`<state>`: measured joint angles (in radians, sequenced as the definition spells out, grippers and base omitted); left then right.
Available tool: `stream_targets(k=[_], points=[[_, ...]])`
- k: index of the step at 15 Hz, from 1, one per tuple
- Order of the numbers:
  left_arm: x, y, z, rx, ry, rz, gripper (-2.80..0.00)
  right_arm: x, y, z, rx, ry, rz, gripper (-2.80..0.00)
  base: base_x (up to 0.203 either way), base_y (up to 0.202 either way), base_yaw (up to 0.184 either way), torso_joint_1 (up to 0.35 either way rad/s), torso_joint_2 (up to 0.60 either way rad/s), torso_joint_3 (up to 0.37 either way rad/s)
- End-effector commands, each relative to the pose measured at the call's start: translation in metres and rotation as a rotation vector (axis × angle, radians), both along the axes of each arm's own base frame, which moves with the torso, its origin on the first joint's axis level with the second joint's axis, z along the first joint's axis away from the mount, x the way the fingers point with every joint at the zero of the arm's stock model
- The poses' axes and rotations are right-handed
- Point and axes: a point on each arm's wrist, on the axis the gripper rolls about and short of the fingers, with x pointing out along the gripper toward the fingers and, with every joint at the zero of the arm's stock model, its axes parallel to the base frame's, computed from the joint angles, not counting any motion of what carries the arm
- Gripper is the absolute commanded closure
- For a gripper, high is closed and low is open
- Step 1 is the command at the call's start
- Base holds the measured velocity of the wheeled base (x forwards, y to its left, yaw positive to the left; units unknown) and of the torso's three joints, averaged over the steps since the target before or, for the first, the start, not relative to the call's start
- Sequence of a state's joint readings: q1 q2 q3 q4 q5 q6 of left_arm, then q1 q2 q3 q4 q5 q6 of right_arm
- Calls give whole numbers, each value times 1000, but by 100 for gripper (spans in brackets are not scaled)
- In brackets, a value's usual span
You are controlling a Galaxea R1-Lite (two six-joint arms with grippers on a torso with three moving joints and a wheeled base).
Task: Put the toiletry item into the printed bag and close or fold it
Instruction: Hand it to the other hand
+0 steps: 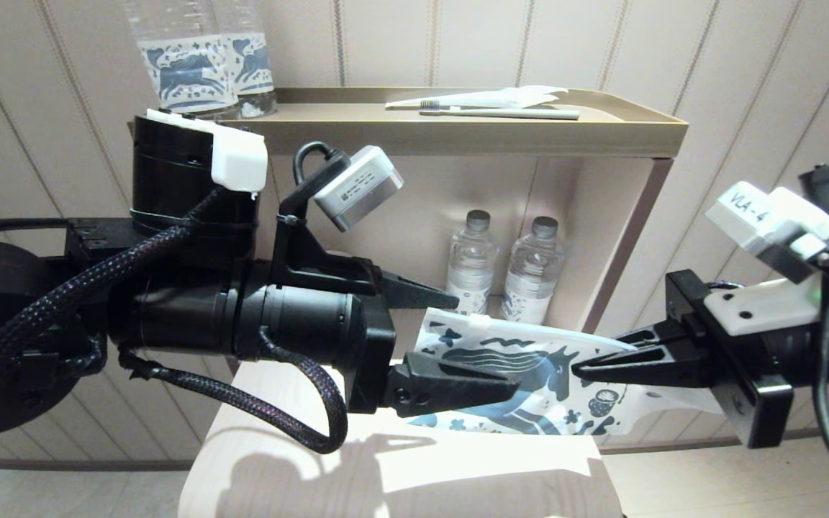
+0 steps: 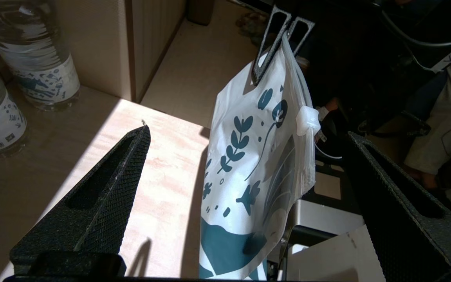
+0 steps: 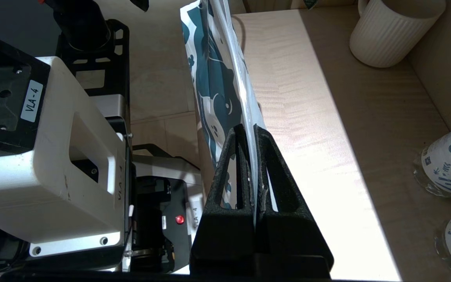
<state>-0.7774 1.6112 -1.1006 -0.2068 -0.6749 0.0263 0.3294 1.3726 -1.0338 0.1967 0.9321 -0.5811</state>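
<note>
Your right gripper (image 1: 580, 368) has its fingers pressed together on one end of the bag (image 1: 529, 374), pinching the edge so that the bag hangs in the air above the tabletop (image 1: 400, 467). In the right wrist view the two fingers (image 3: 276, 172) sit flat against each other with the thin sheet of the bag (image 3: 210, 78) clamped between them.

The bag is a flat, long white pouch, held edge-up. You can see a dark blue-green horse with wave lines on one face, and on the other face leafy sprigs, small flowers and dots. A clear strip runs along the top edge of the bag (image 2: 249, 164), with a small white slider tab (image 2: 307, 119) on it. The pouch looks thin and flat; whether anything is inside it you cannot tell.

Your left gripper (image 1: 486, 342) is at the bag's other end with its fingers spread wide, one to each side of the bag and neither touching it. In the left wrist view the bag hangs between the two fingers (image 2: 108, 196), nearer the right-hand one.

Behind the bag, two water bottles (image 1: 504, 266) stand in the shelf (image 1: 458, 133) recess. A toothbrush (image 1: 501, 111) and a plain white wrapper (image 1: 508, 96) lie on the shelf's top, above the bag.
</note>
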Motion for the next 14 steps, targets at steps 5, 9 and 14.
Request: stream_targets(k=[5, 9, 14], points=[[8, -8, -5, 8, 10, -7, -280, -1, 0, 0, 1, -1, 7, 0, 0, 0, 0, 0, 0, 0], [8, -8, -8, 16, 18, -8, -280, 0, 0, 0, 2, -2, 6, 0, 0, 0, 0, 0, 0, 0], [7, -7, -7, 12, 16, -9, 0, 0, 0, -1, 0, 2, 6, 0, 0, 0, 0, 0, 0, 0]])
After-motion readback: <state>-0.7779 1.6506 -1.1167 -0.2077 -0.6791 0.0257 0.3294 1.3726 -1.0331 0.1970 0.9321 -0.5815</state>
